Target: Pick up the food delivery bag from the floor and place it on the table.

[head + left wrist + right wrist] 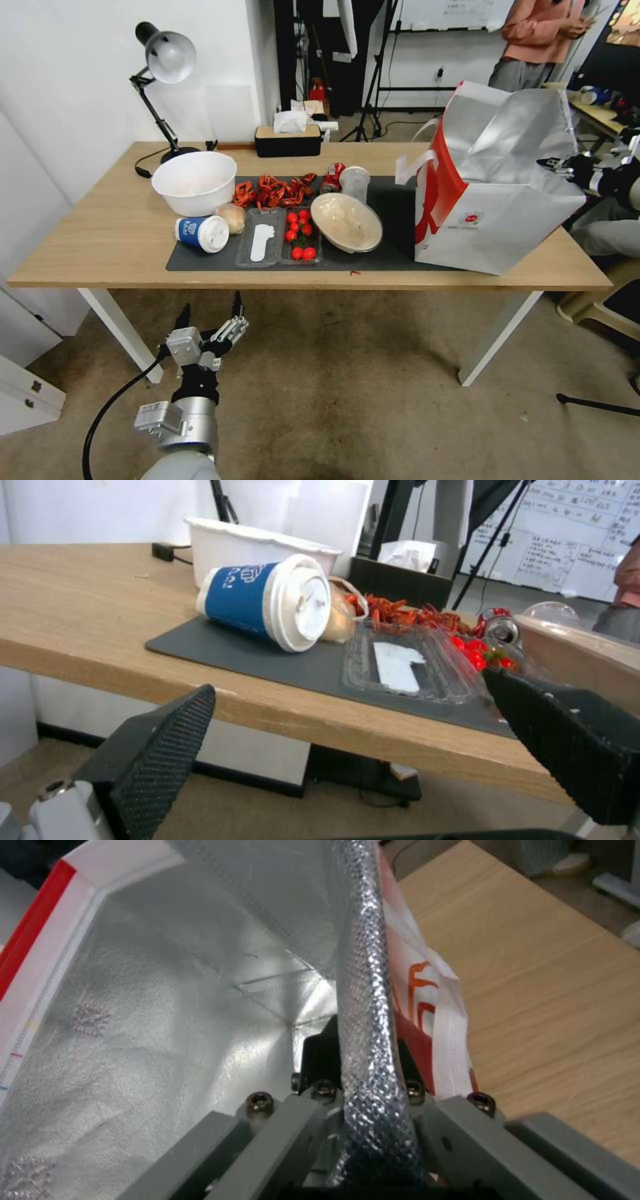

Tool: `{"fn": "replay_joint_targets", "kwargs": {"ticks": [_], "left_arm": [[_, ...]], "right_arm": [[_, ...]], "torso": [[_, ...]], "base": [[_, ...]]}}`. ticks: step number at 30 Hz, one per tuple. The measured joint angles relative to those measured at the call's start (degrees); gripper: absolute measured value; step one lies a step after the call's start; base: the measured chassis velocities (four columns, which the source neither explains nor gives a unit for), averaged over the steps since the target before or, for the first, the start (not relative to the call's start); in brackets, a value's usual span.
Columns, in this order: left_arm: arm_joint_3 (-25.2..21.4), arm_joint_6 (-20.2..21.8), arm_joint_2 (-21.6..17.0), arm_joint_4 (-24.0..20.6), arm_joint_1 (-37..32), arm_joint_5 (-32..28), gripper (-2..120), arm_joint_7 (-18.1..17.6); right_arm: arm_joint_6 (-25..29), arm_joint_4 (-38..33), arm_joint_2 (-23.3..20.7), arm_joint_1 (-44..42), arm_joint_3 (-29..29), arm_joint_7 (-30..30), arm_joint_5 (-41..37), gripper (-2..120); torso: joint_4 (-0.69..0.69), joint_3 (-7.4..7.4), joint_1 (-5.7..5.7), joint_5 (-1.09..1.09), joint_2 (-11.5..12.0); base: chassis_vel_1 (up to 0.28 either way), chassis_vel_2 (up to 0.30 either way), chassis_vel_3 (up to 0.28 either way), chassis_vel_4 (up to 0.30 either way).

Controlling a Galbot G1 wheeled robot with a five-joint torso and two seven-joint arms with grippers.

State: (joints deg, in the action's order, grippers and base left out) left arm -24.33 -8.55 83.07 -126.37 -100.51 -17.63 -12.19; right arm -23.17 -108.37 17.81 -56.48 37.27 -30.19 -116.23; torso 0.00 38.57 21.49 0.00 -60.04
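Pinching the food delivery bag (493,193) rim, right gripper (370,1060) (wrist view) above table (100,233).

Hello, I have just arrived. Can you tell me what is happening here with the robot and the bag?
The food delivery bag is already sitting on the right end of the table, partly on the dark grey mat. The right gripper is shut on the bag's foil-lined rim at its right side, so it has not let go yet. The left gripper hangs open below the table's front edge, over the floor, holding nothing. Bowls, a tipped blue cup and tomatoes lie on the mat.
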Motion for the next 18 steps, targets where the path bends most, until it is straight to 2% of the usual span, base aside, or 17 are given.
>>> {"fn": "replay_joint_targets", "kwargs": {"ticks": [4,6,11,14,15,17,18], "left_arm": [[0.06,-0.02,0.21,0.00,-0.11,0.15,100,-0.04],[0.09,-0.03,0.32,-0.02,-0.14,0.26,100,-0.06],[0.11,-0.06,0.37,-0.08,-0.22,0.33,100,-0.13],[0.12,-0.07,0.48,-0.26,-0.18,0.36,100,-0.19],[0.12,-0.07,0.48,-0.26,-0.18,0.36,100,-0.19],[0.13,-0.08,0.48,-0.42,-0.18,0.36,100,-0.26],[0.13,-0.08,0.48,-0.42,-0.18,0.36,100,-0.26]], "right_arm": [[0.43,-0.04,0.11,0.06,-0.58,1.62,2.41,10],[0.77,0.01,0.11,0.73,-1.50,1.84,3.66,22],[1.10,0.08,0.10,1.64,-2.20,1.78,4.48,34],[1.23,0.04,-0.10,1.96,-2.45,1.87,5.42,50],[1.23,0.04,-0.10,1.96,-2.45,1.87,5.42,50],[1.38,-0.21,-0.18,1.95,-2.45,2.00,5.87,60],[1.38,-0.21,-0.18,1.95,-2.45,2.00,5.87,60]], "torso": [[0.00,0.00,0.00,0.00,0.00],[0.00,0.00,0.00,0.00,0.00],[0.00,0.00,0.00,0.00,0.00],[0.00,0.00,0.00,0.00,0.00],[0.00,0.00,0.00,0.00,0.00],[0.00,0.00,0.00,0.01,0.00],[0.00,0.00,0.00,0.01,0.00]], "base": [[0.000,0.000,0.000,0.000],[0.000,0.000,0.000,0.000],[0.000,0.000,0.000,0.000],[0.000,0.000,0.000,0.000],[0.000,0.000,0.000,0.000],[0.000,0.000,0.000,0.000],[0.000,0.000,0.000,0.000]]}}
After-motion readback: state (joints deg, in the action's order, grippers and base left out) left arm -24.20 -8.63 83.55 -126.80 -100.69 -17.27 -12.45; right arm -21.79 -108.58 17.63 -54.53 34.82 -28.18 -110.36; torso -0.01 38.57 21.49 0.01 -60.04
